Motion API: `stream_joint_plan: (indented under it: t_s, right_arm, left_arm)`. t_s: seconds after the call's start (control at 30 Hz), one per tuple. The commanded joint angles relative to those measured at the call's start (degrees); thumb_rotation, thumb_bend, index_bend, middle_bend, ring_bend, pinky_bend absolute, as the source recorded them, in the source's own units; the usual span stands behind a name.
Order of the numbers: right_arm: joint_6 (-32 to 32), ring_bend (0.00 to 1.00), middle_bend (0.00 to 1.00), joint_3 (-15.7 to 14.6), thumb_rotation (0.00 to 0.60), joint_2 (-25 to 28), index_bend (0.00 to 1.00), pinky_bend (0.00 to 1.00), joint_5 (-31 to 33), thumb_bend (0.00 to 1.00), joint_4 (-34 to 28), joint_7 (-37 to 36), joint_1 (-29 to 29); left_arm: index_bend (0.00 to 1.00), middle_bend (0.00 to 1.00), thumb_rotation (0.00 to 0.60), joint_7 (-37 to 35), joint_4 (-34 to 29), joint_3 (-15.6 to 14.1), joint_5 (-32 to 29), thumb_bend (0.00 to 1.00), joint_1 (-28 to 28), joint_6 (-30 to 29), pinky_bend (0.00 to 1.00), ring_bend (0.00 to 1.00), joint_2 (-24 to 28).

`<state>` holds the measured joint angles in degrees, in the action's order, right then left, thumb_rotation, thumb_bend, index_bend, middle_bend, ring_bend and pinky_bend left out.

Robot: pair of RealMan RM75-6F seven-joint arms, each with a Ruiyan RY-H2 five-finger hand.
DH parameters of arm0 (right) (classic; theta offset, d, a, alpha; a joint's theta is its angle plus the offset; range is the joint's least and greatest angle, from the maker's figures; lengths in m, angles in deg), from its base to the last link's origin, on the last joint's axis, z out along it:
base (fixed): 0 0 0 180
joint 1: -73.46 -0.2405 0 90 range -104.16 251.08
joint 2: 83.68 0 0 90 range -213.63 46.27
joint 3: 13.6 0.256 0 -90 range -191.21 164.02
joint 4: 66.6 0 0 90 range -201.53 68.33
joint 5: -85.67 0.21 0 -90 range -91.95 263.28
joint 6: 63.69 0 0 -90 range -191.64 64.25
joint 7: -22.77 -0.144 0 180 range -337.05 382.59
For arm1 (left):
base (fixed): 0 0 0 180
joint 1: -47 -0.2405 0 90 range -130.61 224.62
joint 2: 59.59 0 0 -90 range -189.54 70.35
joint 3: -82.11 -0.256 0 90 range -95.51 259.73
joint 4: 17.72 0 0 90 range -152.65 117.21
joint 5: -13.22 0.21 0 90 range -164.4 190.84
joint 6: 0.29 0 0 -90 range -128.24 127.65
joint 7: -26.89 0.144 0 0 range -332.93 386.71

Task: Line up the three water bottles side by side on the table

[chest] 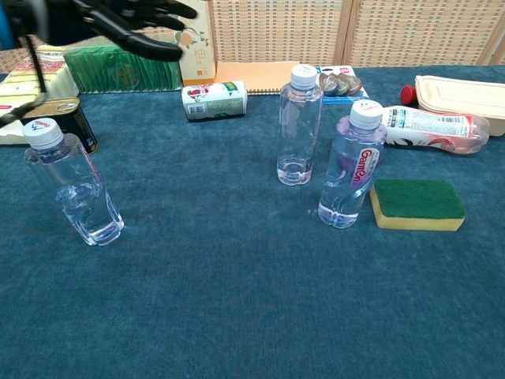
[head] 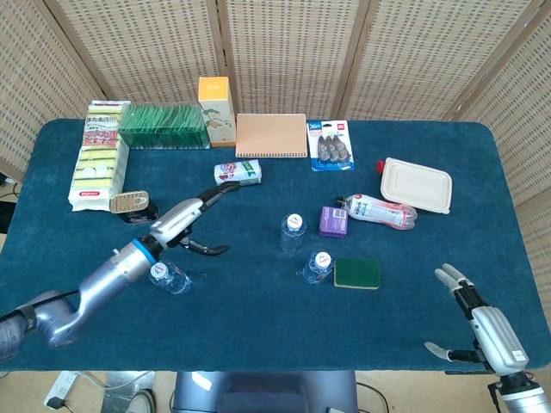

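Three clear white-capped water bottles stand upright on the blue table. One bottle (head: pixel 169 276) (chest: pixel 72 183) stands alone at the left. A second bottle (head: pixel 293 232) (chest: pixel 300 126) is near the middle. The labelled third bottle (head: pixel 318 267) (chest: pixel 351 165) stands just in front and to the right of it. My left hand (head: pixel 191 218) (chest: pixel 130 25) hovers open with fingers spread, above and beyond the left bottle, holding nothing. My right hand (head: pixel 482 331) is open near the table's front right corner, far from the bottles; the chest view does not show it.
A green sponge (head: pixel 357 274) (chest: pixel 417 204) lies right of the labelled bottle. A dark tin (head: pixel 132 206) (chest: pixel 57 118), a lying can (head: pixel 237 173) (chest: pixel 214 100), a purple box (head: pixel 333 221), a lying pink bottle (head: pixel 380 211) and a lidded container (head: pixel 417 185) sit further back, with packets, a notebook (head: pixel 271 135) along the rear.
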<state>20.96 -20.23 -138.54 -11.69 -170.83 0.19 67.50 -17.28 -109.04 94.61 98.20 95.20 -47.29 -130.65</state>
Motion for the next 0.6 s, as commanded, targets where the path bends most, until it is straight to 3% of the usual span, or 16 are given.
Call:
stream_joint_plan:
  t_s: [0.03, 0.6]
  right_arm:
    - [-0.18, 0.05, 0.02, 0.19, 0.6, 0.21, 0.03, 0.21, 0.2, 0.0, 0.19, -0.47, -0.07]
    - [-1.27, 0.05, 0.02, 0.51, 0.6, 1.26, 0.03, 0.21, 0.0, 0.0, 0.14, -2.73, -0.29]
  left_arm:
    - [0.0, 0.0, 0.6, 3.34, 2.44, 1.9, -3.88, 0.24, 3.96, 4.62, 0.0, 0.0, -3.08]
    - [0.0, 0.0, 0.6, 16.48, 10.05, 3.55, -16.46, 0.24, 13.71, 15.7, 0.0, 0.0, -11.89]
